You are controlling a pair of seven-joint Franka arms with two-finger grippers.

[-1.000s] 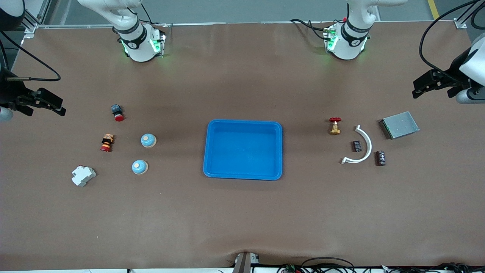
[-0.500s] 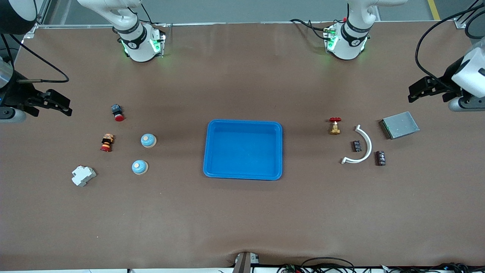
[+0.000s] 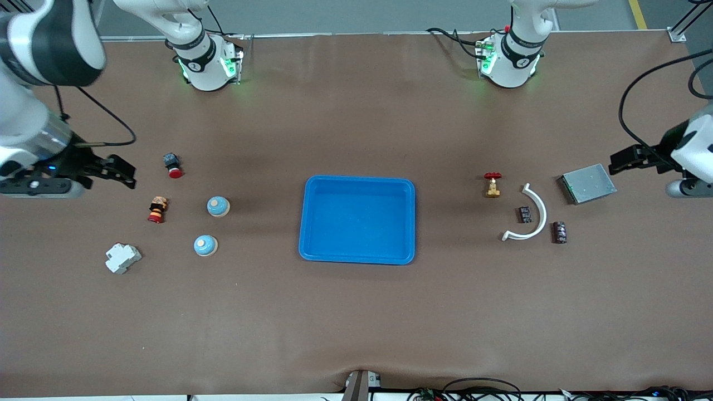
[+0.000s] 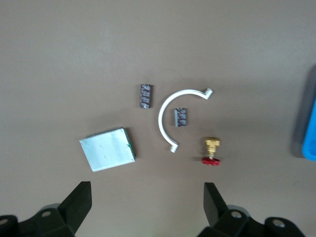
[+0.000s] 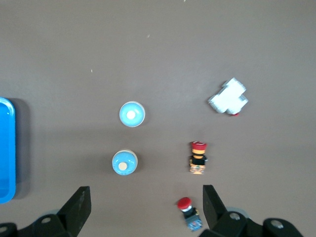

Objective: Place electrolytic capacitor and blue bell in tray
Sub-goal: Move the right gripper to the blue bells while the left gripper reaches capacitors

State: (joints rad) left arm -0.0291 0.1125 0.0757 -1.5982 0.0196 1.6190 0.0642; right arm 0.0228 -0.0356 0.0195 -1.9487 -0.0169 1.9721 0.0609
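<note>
Black, spread wide and empty, our right gripper (image 3: 129,177) hangs over bare brown tabletop (image 3: 356,323) near a red-capped push button (image 3: 172,165). Our left gripper (image 3: 615,161), also spread, hovers beside a flat grey metal box (image 3: 588,183). Two domed blue bells (image 3: 218,206) (image 3: 205,245) and two ribbed dark capacitors (image 3: 525,214) (image 3: 558,232) flank the glossy blue tray (image 3: 357,185), round-cornered, with open room around it.

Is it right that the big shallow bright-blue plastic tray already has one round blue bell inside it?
No. The shallow bright-blue plastic tray has nothing inside it. The front view shows both round blue bells on the brown table, toward the right arm's end.
</note>
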